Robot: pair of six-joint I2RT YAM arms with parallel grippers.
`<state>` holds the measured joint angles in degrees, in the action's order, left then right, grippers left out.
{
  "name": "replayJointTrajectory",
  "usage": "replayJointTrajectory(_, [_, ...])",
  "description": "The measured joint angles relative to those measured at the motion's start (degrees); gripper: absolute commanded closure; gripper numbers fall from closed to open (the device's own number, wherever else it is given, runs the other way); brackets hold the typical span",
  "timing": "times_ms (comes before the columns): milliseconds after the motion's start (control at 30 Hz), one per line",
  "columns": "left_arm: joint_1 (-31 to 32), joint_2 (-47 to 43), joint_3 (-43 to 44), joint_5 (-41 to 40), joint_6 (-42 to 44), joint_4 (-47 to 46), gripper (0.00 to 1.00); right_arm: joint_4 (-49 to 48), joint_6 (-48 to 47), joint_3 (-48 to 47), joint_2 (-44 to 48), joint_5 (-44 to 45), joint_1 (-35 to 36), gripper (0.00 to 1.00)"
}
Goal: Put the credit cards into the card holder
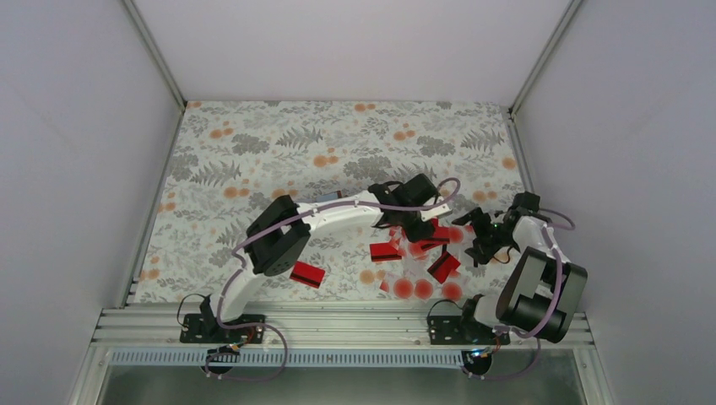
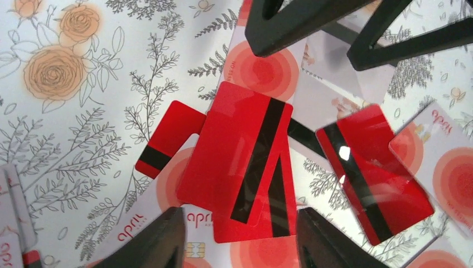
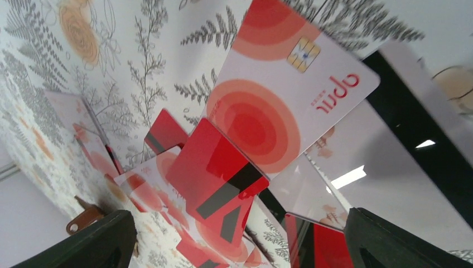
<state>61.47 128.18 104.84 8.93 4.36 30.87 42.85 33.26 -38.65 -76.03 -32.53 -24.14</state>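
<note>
– Many credit cards (image 1: pixel 387 251) are lying in a messy heap on the flowery counter (image 1: pixel 338 135), right under the left end effector (image 2: pixel 240 211). Is it holding one?

– Its fingers are standing partway apart, one on each side of a red card with a black stripe (image 2: pixel 234 156). I cannot tell if they are squeezing it or just sitting beside it.

– And the right end effector (image 3: pixel 241 215)?

– Its fingers are standing wide apart, holding nothing. It is hanging near the left one, over the same heap.

– Where is the card holder (image 1: pixel 326 199)?

– I think it is the little grey-blue and brown thing peeking out on the far side of the left arm (image 1: pixel 338 211), apart from the heap. It is too small to be sure.

– What could be going wrong from here?

– The cards are thin, flat and shiny, and they are lying on top of each other. Fingers could be slipping off a smooth edge, or lifting two cards at once. A push could be sliding the whole heap away.

– Anything else?

– The see-through card (image 2: pixel 334 89) is hard to spot, so it could be getting missed. The whitish card with the big red dot (image 3: pixel 290 84) is looking smooth too. Both end effectors are crowding one spot, so they could be bumping.
</note>
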Motion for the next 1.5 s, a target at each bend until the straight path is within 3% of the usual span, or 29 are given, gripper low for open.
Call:
replayJointTrajectory(133, [-0.76,-0.79,-2.51,1.84,0.66,-1.64,0.22,-0.24,-0.44,1.09,0.04,-2.27,0.0,0.05])
replayJointTrajectory(433, [-0.74,4.63,3.13,3.17,4.44,-1.84,0.05,1.95,-0.5,0.39,1.88,1.92,0.0,0.01])
replayJointTrajectory(700, [-0.33,13.25,12.59,2.93,7.52,0.68,0.08,3.26,-0.52,-0.35,2.89,5.35,0.0,0.01])
replayJointTrajectory(900, [-0.24,14.8,13.68,1.51,9.92,1.14,0.15,3.52,-0.74,-0.07,2.89,5.79,0.0,0.01])
replayJointTrajectory(1200, [0.26,14.82,13.68,-1.9,10.93,0.57,0.44,3.52,-1.46,0.09,2.89,6.1,-0.04,0.01])
replayJointTrajectory(1500, [0.57,14.82,13.66,-3.19,10.62,-0.2,0.46,3.45,-1.57,0.46,2.89,5.92,-0.04,0.01])
